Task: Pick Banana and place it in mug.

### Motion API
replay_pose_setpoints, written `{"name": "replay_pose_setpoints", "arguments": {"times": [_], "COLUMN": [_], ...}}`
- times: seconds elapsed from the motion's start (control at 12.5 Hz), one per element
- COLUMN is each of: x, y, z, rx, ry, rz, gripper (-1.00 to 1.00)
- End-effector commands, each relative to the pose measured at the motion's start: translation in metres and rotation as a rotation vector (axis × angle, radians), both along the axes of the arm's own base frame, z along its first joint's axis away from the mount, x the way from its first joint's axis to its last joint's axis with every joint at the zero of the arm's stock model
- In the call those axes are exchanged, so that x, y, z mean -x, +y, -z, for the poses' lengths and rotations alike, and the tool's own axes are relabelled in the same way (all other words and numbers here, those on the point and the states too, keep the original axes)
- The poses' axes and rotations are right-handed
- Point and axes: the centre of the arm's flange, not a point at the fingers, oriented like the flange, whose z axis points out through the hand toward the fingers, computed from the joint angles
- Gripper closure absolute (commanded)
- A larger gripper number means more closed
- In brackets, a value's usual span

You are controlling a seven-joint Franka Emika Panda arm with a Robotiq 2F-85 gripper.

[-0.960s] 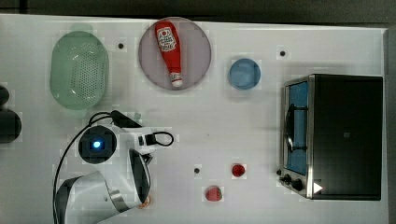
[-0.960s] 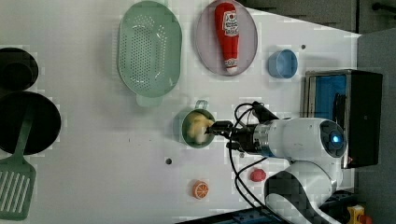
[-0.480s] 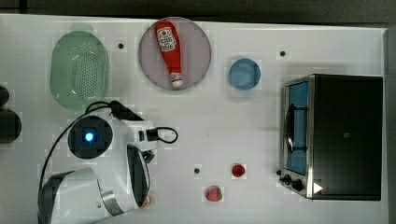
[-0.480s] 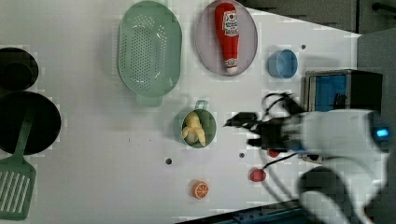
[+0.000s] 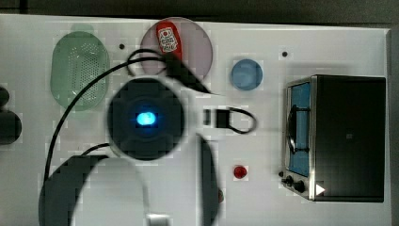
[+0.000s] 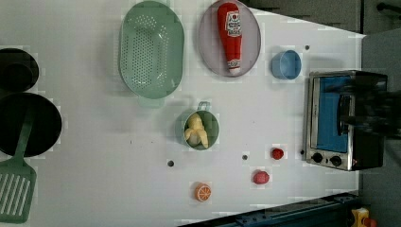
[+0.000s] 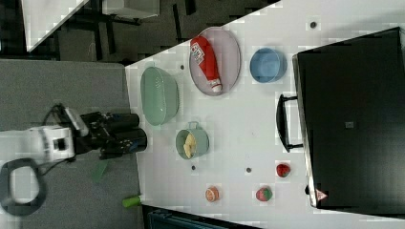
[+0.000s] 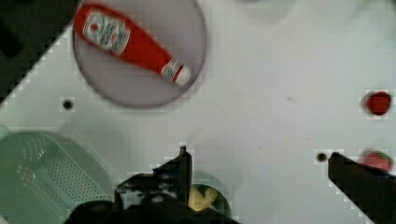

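One pale yellow toy banana (image 6: pixel 196 133) lies inside one small round teal-green mug (image 6: pixel 213 128), right below the black gripper (image 8: pixel 259 165), whose two fingers (image 8: pixel 183 168) stand wide apart, holding nothing. Next to the gripper are one pale green holed basket (image 8: pixel 42 175) and one red ketchup bottle (image 8: pixel 130 42) on one round grey plate (image 8: pixel 140 88). Two small red fruits (image 6: pixel 277 153), one orange slice (image 6: pixel 203 192), one blue cup (image 6: pixel 285 65) and one toaster oven (image 6: pixel 343 123) sit on the white table (image 6: pixel 85 142).

Matt white tabletop (image 6: pixel 94 165), smooth. Perforated pale green plastic oval basket (image 6: pixel 151 49), satin. Red plastic ketchup bottle (image 6: pixel 229 35), paper-like label, on smooth lilac plate (image 6: pixel 208 42). Brushed-metal toaster oven (image 6: pixel 331 118), glossy blue glass door. Teal-green round mug (image 6: pixel 213 127), smooth.
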Motion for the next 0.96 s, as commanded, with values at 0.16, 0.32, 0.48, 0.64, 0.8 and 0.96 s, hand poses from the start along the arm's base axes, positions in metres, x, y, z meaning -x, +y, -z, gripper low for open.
{"name": "replay_pose_setpoints", "arguments": {"times": [0.16, 0.32, 0.48, 0.64, 0.8, 0.96], "x": [0.014, 0.011, 0.012, 0.011, 0.012, 0.012], "y": [-0.064, -0.085, -0.086, -0.084, -0.084, -0.084], "z": [-0.047, -0.055, -0.054, -0.054, -0.052, -0.051], "rx": [0.003, -0.006, -0.006, -0.005, -0.005, -0.005], "ry": [0.079, 0.049, 0.057, 0.054, 0.057, 0.059], "rz": [0.115, 0.146, 0.144, 0.141, 0.139, 0.139], "gripper": [-1.0, -1.0, -1.0, -1.0, -1.0, -1.0]}}
